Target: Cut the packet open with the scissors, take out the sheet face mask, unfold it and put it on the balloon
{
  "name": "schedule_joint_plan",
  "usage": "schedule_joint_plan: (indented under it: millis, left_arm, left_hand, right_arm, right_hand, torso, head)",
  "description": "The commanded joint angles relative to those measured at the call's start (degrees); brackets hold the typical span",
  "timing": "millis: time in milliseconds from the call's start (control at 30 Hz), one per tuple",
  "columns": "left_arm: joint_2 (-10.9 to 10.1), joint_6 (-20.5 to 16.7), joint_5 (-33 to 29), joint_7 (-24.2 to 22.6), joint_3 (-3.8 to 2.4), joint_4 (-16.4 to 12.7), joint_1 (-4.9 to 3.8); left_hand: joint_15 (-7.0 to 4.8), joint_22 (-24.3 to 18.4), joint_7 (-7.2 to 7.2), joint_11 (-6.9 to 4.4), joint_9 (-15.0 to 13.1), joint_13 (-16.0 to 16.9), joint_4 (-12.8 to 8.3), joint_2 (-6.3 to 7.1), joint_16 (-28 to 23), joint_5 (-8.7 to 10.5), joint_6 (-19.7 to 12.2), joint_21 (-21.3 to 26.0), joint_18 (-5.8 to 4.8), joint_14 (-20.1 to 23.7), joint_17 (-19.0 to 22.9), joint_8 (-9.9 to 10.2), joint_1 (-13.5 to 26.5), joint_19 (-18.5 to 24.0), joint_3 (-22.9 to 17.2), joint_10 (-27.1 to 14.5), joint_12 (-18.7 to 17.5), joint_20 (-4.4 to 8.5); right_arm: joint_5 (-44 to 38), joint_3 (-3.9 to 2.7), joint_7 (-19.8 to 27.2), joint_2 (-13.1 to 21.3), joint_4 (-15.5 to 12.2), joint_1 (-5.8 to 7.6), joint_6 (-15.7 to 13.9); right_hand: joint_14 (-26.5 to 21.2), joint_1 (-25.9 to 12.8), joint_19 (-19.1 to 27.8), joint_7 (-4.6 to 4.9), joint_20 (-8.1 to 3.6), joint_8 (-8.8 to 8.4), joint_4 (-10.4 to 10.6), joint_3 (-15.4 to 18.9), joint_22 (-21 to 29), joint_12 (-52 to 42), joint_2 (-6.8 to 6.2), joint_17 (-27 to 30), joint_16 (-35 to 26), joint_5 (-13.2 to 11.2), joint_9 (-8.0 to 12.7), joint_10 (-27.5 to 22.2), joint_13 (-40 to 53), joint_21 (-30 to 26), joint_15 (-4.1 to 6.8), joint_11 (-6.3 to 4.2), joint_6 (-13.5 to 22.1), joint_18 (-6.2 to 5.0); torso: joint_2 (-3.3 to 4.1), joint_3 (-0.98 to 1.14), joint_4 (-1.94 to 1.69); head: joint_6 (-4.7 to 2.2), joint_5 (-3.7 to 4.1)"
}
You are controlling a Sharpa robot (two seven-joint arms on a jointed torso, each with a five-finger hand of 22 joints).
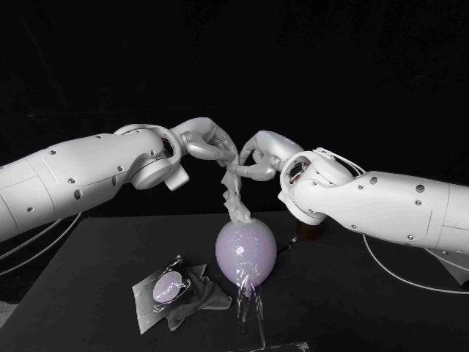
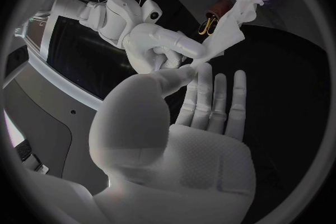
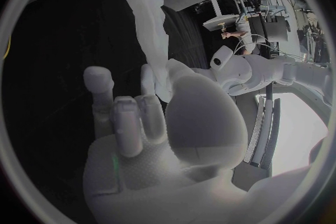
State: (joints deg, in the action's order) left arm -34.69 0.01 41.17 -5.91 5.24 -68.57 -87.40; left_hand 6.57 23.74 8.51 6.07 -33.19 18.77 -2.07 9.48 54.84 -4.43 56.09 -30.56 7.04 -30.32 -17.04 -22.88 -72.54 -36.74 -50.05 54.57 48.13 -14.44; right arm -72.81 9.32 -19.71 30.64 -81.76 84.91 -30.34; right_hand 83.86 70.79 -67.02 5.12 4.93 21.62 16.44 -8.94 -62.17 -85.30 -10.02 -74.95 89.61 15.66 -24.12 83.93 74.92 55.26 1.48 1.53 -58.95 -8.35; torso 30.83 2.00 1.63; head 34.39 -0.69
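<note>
Head view shows us the left hand (image 1: 200,139) and right hand (image 1: 259,157) close together, each pinching the top of the crumpled mask (image 1: 234,196), which hangs down onto the balloon (image 1: 245,253). We see the balloon upright on the black table (image 1: 382,308), with the packet (image 1: 169,290) just beside it and the room behind dark.

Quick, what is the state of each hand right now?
Left hand: pinches the sheet mask.
Right hand: pinches the sheet mask too.

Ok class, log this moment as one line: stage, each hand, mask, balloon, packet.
stage: unfolding | left hand: pinches sheet mask | right hand: pinches sheet mask | sheet mask: hangs onto balloon top | packet: beside balloon
</note>
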Motion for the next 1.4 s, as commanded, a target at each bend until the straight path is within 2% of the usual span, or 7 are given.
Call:
schedule_joint_plan:
  millis: [33,233,367,400,467,800,1400]
  left_arm:
    - [0.16,0.79,-0.47,0.05,-0.08,-0.03,-0.12]
    - [0.21,0.75,-0.5,0.05,-0.08,-0.06,-0.12]
    - [0.21,0.69,-0.55,0.05,-0.08,-0.13,-0.12]
    - [0.19,0.67,-0.58,0.05,-0.08,-0.13,-0.12]
    - [0.17,0.59,-0.68,0.05,-0.08,-0.11,-0.12]
    - [0.05,0.49,-0.86,0.19,-0.08,0.11,-0.12]
    - [0.04,0.39,-1.39,0.31,-0.07,0.37,-0.12]
  left_hand:
    - [0.0,0.03,0.12,-0.43,-5.89,-0.04,-0.1,-0.11,0.39,-0.17,0.34,-0.16,-0.11,-0.41,0.06,0.04,0.29,0.18,-0.27,-0.15,0.2,-0.02]
    - [-0.01,0.41,0.12,-0.43,-6.09,-0.16,-0.21,-0.14,0.41,-0.28,0.42,-0.6,-0.09,-0.46,0.08,0.19,0.44,0.45,-0.32,-0.13,0.3,-0.03]
    - [-0.02,0.59,0.12,-0.43,-6.18,-0.22,-0.27,-0.16,0.43,-0.33,0.45,-0.8,-0.08,-0.49,0.08,0.26,0.5,0.56,-0.34,-0.11,0.34,-0.03]
    - [-0.02,0.59,0.12,-0.43,-6.18,-0.22,-0.27,-0.16,0.43,-0.33,0.45,-0.8,-0.08,-0.49,0.08,0.26,0.5,0.56,-0.34,-0.11,0.34,-0.03]
    - [-0.02,0.59,0.12,-0.43,-6.18,-0.22,-0.27,-0.16,0.43,-0.33,0.45,-0.8,-0.08,-0.49,0.08,0.26,0.5,0.56,-0.34,-0.11,0.34,-0.03]
    - [-0.03,0.82,0.12,-0.44,-6.29,-0.3,-0.34,-0.16,0.44,-0.36,0.49,-1.07,-0.06,-0.52,0.09,0.34,0.56,0.69,-0.35,-0.11,0.39,-0.04]
    - [-0.03,1.13,0.12,-0.44,-6.43,-0.4,-0.42,-0.23,0.45,-0.33,0.54,-1.44,-0.04,-0.55,0.11,0.47,0.6,0.88,-0.38,-0.1,0.45,-0.05]
  right_arm:
    - [-0.67,-0.04,0.1,-0.27,0.18,-0.09,-0.26]
    - [-0.89,-0.04,-0.25,-0.81,0.68,-0.36,0.16]
    - [-1.23,-0.04,-0.56,-1.06,1.01,-0.52,-0.04]
    - [-1.32,-0.04,-0.54,-1.05,1.0,-0.55,-0.27]
    - [-1.39,-0.04,-0.39,-0.95,0.88,-0.59,-0.64]
    - [0.0,-0.04,1.02,0.0,-0.29,-0.64,-1.07]
    - [4.52,-0.04,4.86,2.15,-1.78,-0.59,1.02]
  right_hand:
    - [6.03,-0.36,-0.24,-0.02,-0.28,0.26,0.08,0.3,-0.17,-0.3,0.12,-14.79,0.3,-0.41,-0.08,3.16,10.13,0.25,0.42,-0.48,-0.39,0.5]
    - [5.99,-0.1,-0.07,-0.11,-0.32,0.45,-0.06,0.39,-0.2,-0.15,0.02,-14.69,0.26,-0.71,-0.12,3.08,10.0,0.17,0.49,-0.57,-0.45,0.47]
    - [6.04,3.91,-0.03,-0.65,-0.6,0.89,-1.4,-2.07,-0.79,-0.11,1.44,-14.8,0.3,-2.66,-0.14,3.09,10.07,0.57,0.9,-1.06,-0.48,0.46]
    - [6.1,7.96,-0.14,-1.11,-0.89,1.16,-3.34,-5.28,-1.25,-0.09,2.8,-14.94,0.35,-1.7,-0.13,3.11,10.13,0.95,1.35,-1.54,-0.58,0.46]
    - [6.14,11.1,-0.41,-1.11,-1.38,1.82,-5.85,-10.48,-2.18,-0.16,2.87,-15.05,0.39,0.46,-0.3,3.23,10.36,1.77,1.66,-1.7,-0.55,0.61]
    - [6.14,5.93,0.06,0.35,-1.11,5.04,-13.98,-29.03,-6.11,0.18,0.49,-15.05,0.39,2.43,-2.05,3.41,10.51,4.88,0.96,-0.84,0.99,0.85]
    - [4.92,-1.68,2.79,0.94,-0.01,3.4,-13.88,-27.01,-5.08,3.83,0.33,-12.42,-0.52,0.56,-1.37,1.26,7.62,1.85,-0.02,0.14,4.28,0.41]
  torso:
    - [0.02,-0.01,0.02]
    - [0.02,0.0,-0.03]
    - [0.0,-0.01,-0.07]
    - [0.01,-0.02,-0.06]
    - [0.01,0.01,0.05]
    - [0.0,0.05,0.05]
    - [0.0,0.05,0.05]
  head:
    - [0.04,0.0]
    - [0.11,-0.02]
    - [0.12,-0.04]
    - [0.11,-0.04]
    - [0.12,-0.04]
    - [0.14,-0.1]
    - [0.08,-0.3]
